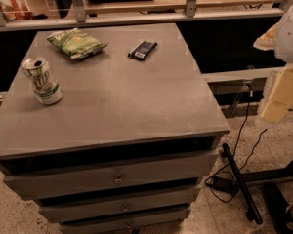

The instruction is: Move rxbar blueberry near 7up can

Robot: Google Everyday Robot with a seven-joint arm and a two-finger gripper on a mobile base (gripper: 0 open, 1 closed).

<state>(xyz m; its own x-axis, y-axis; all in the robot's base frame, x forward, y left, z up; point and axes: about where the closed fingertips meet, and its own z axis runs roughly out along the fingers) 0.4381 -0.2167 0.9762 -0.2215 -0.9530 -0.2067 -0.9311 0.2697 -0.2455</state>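
The rxbar blueberry, a small dark navy wrapper with whitish print, lies flat on the far part of the grey cabinet top, right of centre. The 7up can stands upright near the left edge, pull-tab top showing. My gripper, pale cream under a white arm, hangs at the right edge of the view, off the cabinet and well to the right of the bar. It holds nothing that I can see.
A crinkled green chip bag lies at the far left, between the can and the bar. The cabinet has several drawers below. Black cables and a bar lie on the floor to the right. A shelf rail runs behind.
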